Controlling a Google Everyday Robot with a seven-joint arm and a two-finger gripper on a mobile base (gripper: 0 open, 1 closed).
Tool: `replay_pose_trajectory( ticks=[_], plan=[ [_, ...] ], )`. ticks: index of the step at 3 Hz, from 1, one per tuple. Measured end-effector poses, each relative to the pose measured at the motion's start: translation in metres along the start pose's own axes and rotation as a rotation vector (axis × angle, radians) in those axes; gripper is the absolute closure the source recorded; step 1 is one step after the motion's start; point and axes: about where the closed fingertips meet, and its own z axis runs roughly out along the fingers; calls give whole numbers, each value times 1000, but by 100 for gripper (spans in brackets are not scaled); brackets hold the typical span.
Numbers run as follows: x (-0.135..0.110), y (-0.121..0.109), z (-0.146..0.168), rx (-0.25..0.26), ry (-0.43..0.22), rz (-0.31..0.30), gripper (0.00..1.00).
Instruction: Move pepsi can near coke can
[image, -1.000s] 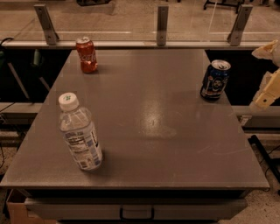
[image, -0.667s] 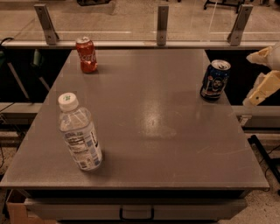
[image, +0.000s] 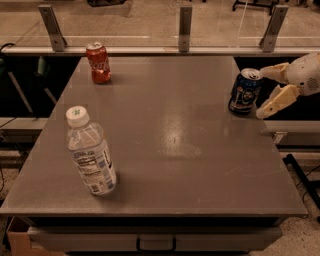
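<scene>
Here: gripper (image: 263, 94) at right edge of table (image: 175, 150), fingers spread apart, just beside upright pepsi can (image: 245, 92). Coke can (image: 98, 62) well apart, far-left corner.

Grey table (image: 200, 200) fills middle of room, glossy top, soft glare near centre. Drawer handle (image: 156, 244) under front edge. Rail with three metal posts (image: 185, 27) behind; pale speckled floor (image: 140, 20) beyond. Possibly cardboard box (image: 12, 240) lower left. Gripper (image: 262, 93) at table's right edge.
</scene>
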Motion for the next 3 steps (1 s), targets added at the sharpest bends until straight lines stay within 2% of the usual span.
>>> replay_pose_trajectory(
  ticks=[1, 2, 3],
  plan=[
    [-18, 0, 20, -44, -147, 16, 0],
    [-34, 6, 30, -91, -251, 40, 16],
    [-49, 20, 32, -146, -330, 59, 40]
  ],
)
